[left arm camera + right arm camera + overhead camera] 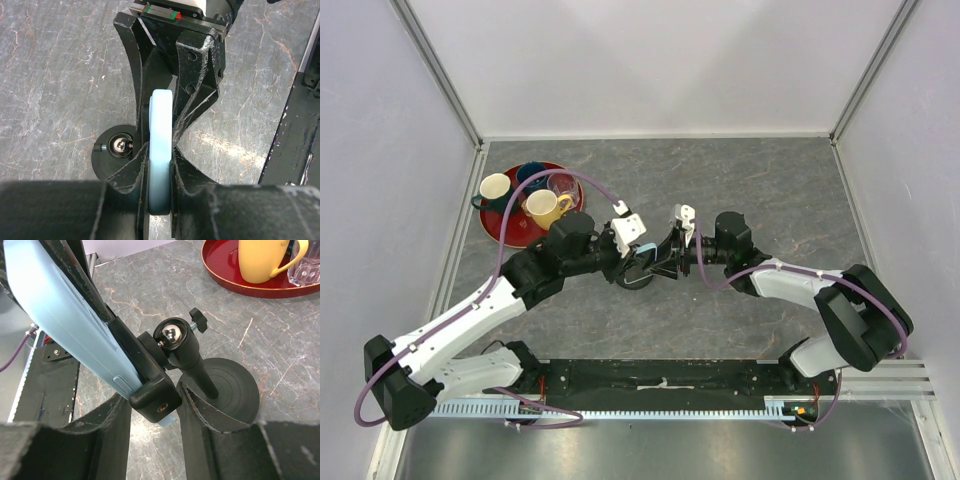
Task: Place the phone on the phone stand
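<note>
My left jaws clench the phone (160, 150), seemingly seated in the clamp of the phone stand (199, 369); right jaws straddle that clamp, grip I cannot tell; only release remains.

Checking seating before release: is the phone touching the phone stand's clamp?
Touching. Right wrist view: the phone lies against the phone stand clamp, whose lower lip hooks its edge.
</note>
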`<action>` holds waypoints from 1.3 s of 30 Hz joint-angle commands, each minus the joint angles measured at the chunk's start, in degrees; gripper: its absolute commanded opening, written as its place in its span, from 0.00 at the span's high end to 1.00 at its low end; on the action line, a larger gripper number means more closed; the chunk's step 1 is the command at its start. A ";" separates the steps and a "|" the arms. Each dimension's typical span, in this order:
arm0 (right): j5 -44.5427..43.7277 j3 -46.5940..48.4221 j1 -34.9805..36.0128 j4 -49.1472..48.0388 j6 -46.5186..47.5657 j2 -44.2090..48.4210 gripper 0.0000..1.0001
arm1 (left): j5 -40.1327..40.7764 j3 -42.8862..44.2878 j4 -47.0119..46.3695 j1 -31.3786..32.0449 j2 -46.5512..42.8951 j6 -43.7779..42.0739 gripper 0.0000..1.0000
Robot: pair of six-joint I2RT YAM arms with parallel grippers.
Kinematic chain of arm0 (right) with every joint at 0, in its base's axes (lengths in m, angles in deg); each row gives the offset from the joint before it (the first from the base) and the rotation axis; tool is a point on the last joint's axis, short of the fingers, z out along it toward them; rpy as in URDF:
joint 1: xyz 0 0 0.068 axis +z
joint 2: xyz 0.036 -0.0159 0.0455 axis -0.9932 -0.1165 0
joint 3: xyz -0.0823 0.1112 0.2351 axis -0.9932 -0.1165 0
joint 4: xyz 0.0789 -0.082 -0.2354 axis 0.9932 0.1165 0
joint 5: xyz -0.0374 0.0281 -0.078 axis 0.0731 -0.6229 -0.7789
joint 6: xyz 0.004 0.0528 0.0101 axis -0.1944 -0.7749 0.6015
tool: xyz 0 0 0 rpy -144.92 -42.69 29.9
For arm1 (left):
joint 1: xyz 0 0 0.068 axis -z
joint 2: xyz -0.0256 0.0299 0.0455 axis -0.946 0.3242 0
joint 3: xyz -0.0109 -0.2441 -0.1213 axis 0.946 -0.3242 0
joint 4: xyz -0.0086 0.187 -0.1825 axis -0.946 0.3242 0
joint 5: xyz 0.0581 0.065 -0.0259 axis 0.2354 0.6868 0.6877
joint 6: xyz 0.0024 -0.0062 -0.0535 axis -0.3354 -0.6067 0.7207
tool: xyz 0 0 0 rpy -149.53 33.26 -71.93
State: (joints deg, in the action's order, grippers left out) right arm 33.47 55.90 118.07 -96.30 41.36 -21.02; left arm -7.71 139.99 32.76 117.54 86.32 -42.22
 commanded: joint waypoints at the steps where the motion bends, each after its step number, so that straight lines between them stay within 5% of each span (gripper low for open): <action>1: 1.49 -0.19 1.18 -11.44 -6.65 1.43 1.00 | -1.80 2.33 1.10 -0.23 0.10 -0.62 0.98; 5: -6.57 -5.71 3.99 -21.20 -10.99 3.97 1.00 | -0.40 3.65 2.33 -0.66 0.63 -2.46 0.98; 9: -23.68 -10.56 9.35 -21.39 -9.50 8.19 1.00 | -0.48 1.99 0.23 -1.63 1.07 -2.21 0.98; 15: -31.03 -11.88 10.41 -16.73 -6.69 11.19 1.00 | -2.77 0.31 -1.53 -2.42 1.33 -0.89 0.98; 18: -30.25 -11.62 10.50 -17.87 -7.39 10.40 1.00 | 0.30 0.40 -1.71 -2.60 1.42 0.51 0.86; 19: -30.24 -11.62 10.41 -18.14 -7.39 10.14 1.00 | 1.09 0.66 -1.62 -2.69 1.42 1.13 0.68; 21: -30.68 -11.62 10.41 -17.79 -7.39 10.22 1.00 | 1.19 0.93 -1.27 -3.21 0.99 2.19 0.56; 25: -32.61 -11.71 10.41 -16.56 -6.51 10.49 1.00 | 0.83 0.31 -2.23 -4.71 -2.09 4.12 0.17; 30: -34.99 -12.41 10.50 -16.12 -5.90 11.54 1.00 | 1.97 -3.29 -6.98 -6.82 -11.04 5.44 0.11; 39: -31.39 -12.41 10.41 -13.40 -2.65 11.36 0.94 | 5.76 -4.88 -8.04 -6.82 -13.96 5.27 0.13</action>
State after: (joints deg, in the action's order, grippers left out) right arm 1.62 43.11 128.59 -107.34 35.83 -11.77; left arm -3.77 135.79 27.14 110.92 72.14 -38.81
